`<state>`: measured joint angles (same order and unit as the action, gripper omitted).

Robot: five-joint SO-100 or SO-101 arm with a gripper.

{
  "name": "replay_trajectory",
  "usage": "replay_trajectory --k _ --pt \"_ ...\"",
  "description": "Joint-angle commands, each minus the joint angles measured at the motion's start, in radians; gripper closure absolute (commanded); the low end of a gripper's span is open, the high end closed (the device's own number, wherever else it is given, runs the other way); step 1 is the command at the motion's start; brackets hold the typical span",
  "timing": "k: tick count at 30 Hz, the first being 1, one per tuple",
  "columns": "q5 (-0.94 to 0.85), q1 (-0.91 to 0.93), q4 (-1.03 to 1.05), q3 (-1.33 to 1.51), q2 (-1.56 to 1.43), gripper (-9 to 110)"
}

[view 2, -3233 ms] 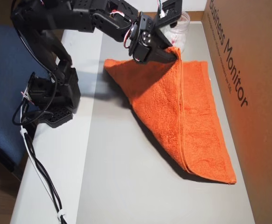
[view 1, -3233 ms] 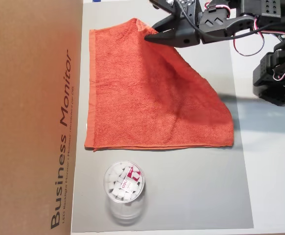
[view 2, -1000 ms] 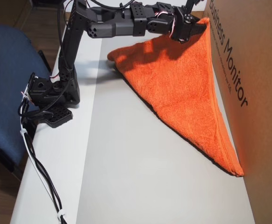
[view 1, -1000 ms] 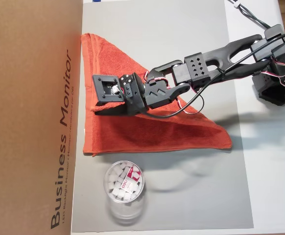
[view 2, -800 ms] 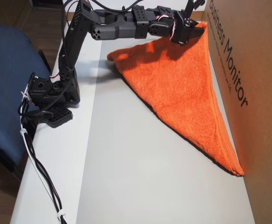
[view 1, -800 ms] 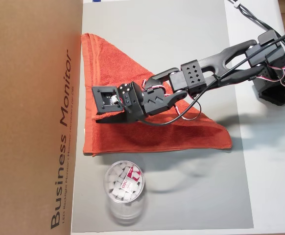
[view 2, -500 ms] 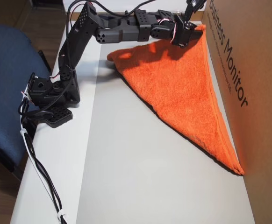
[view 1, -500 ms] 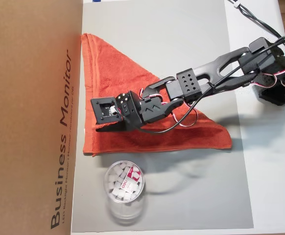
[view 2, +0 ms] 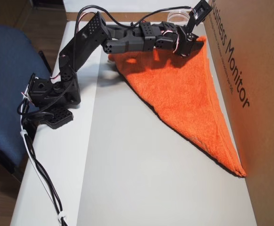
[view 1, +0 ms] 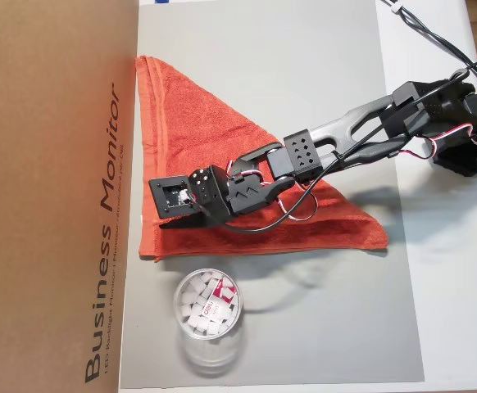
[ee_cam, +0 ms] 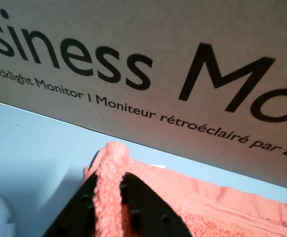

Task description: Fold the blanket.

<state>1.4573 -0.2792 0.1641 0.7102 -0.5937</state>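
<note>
Wrist view: a corner of the orange-red terry blanket [ee_cam: 109,190] is pinched between the clenched jaws of the gripper [ee_cam: 111,210], so that it can be laid onto the folded triangle beside the cardboard monitor box [ee_cam: 148,59].

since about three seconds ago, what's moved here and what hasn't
The gripper, shut on a corner of the blanket, has carried that corner from the arm's side across to the edge by the cardboard box, near the plastic jar. The blanket now lies folded as a triangle. The grip has not been released. Jar, box and the blanket's other corners stayed put.
</note>
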Motion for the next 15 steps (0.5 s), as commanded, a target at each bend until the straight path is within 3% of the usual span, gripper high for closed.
replay_trajectory --k 1,15 --pt "-0.005 -0.002 -0.028 -0.072 0.006 102" --pt "0.011 0.006 -0.028 -0.138 0.118 102"
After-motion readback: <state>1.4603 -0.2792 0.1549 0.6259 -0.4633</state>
